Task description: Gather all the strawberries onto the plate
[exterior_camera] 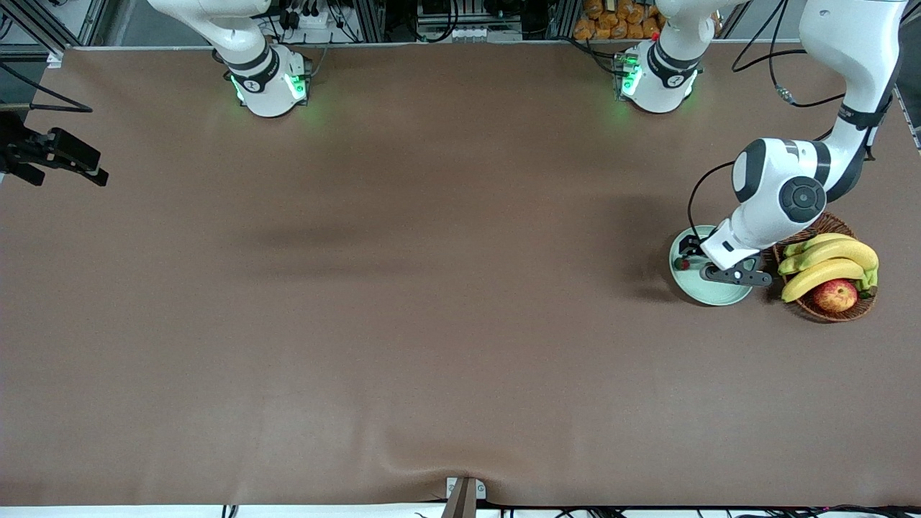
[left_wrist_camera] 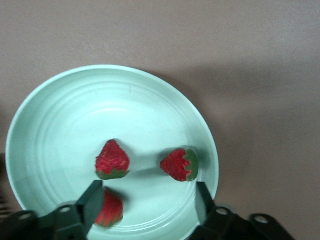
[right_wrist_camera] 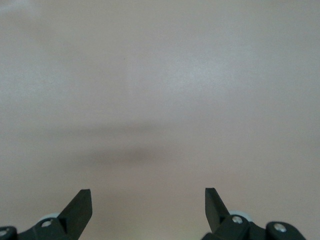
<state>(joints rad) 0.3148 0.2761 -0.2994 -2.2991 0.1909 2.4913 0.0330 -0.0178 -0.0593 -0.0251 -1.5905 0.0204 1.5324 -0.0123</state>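
From the front view I have the left gripper [exterior_camera: 692, 253] low over the plate [exterior_camera: 709, 293], which sits just beside the basket [exterior_camera: 827, 311] of bananas [exterior_camera: 827, 262] and an apple [exterior_camera: 835, 295]; the right gripper [exterior_camera: 54, 155] waits at the right arm's end of the table. My left wrist view shows the fingers [left_wrist_camera: 92, 202] apart and empty, with all three strawberries [left_wrist_camera: 112, 160] in the plate, two between the fingertips' lines and one beside a finger, so I judge the collecting done and only a retreat left. My right wrist view shows that gripper's fingers [right_wrist_camera: 80, 206] apart over bare table [right_wrist_camera: 160, 100].

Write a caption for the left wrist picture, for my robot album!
Three small red strawberries lie in the round pale mint-green plate under the left gripper's open black fingers.
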